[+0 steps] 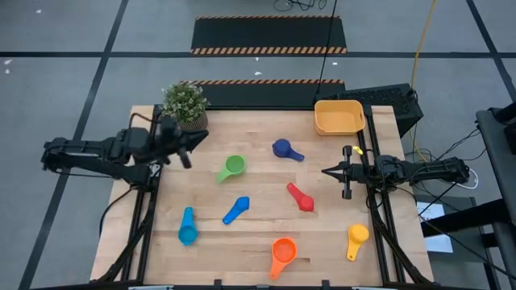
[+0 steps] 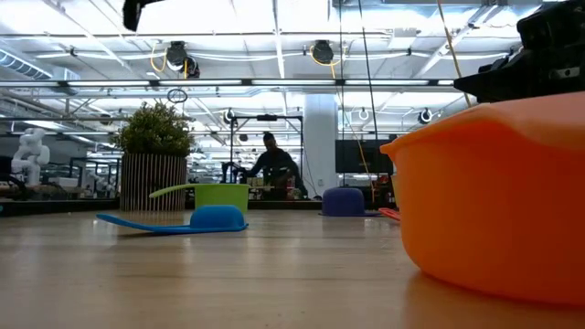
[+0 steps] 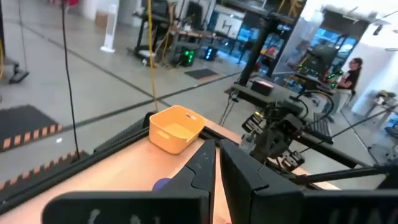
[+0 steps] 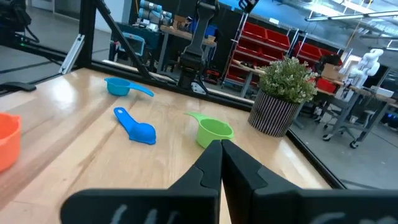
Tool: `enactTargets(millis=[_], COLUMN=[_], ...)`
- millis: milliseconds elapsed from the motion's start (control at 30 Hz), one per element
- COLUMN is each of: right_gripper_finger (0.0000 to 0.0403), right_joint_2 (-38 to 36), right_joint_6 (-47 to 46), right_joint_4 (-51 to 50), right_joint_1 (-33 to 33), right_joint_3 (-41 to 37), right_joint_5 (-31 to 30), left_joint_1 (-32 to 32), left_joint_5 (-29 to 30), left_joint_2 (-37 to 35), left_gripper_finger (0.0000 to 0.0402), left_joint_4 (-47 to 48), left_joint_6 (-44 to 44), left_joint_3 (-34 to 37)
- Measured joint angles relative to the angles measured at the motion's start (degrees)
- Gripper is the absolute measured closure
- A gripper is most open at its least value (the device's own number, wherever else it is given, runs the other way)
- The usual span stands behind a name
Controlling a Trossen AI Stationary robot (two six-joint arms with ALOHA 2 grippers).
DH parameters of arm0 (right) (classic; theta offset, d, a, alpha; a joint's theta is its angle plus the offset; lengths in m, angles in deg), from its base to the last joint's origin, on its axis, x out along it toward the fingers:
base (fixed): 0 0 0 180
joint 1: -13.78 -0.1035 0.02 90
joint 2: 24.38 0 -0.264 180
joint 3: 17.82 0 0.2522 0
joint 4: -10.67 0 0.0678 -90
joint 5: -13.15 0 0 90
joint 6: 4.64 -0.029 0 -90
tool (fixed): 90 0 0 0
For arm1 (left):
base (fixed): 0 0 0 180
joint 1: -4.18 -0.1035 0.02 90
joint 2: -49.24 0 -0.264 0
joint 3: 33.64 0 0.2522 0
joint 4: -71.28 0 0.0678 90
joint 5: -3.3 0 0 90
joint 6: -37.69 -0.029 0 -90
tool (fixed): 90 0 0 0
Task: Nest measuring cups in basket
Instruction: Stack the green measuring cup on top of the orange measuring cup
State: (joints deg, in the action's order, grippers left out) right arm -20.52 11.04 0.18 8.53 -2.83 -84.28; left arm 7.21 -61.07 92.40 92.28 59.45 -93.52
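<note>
Several measuring cups lie apart on the wooden table: green (image 1: 232, 167), dark blue (image 1: 284, 149), red (image 1: 301, 196), blue (image 1: 235, 210), teal (image 1: 187, 227), orange (image 1: 282, 254) and yellow (image 1: 357, 238). The yellow-orange basket (image 1: 339, 117) stands at the far right corner with nothing showing in it. My left gripper (image 3: 216, 149) is shut and bare, raised above the table's left edge (image 1: 197, 138) and pointing level toward the basket (image 3: 176, 127). My right gripper (image 4: 221, 144) is shut and bare at the right edge (image 1: 325, 171), pointing toward the green cup (image 4: 214, 132).
A potted green plant (image 1: 185, 105) stands at the far left corner, close to my left arm. A dark box (image 1: 387, 101) sits beyond the basket. In the low view the orange cup (image 2: 494, 210) fills the right side. A person (image 2: 271, 163) is in the room behind.
</note>
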Motion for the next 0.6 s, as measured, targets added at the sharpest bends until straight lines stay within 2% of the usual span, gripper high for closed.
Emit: enactTargets(millis=[300,500,600], right_gripper_finger=[0.0403,0.0403,0.0403], right_joint_2=[0.02,0.00,0.00], right_joint_6=[-7.98,-30.81,-37.65], right_joint_4=[2.72,16.79,21.90], right_joint_1=[0.00,0.01,-0.01], right_joint_3=[-0.02,-0.02,-0.02], right_joint_5=[-0.08,-0.31,-5.19], left_joint_1=[0.00,0.00,0.00], left_joint_5=[-0.10,-0.34,-0.39], left_joint_2=[14.53,19.87,20.48], left_gripper_finger=[0.0376,0.0376,0.0376], left_joint_4=[3.47,17.17,25.52], left_joint_6=[2.03,5.71,8.32], left_joint_3=[-15.82,-27.17,-29.34])
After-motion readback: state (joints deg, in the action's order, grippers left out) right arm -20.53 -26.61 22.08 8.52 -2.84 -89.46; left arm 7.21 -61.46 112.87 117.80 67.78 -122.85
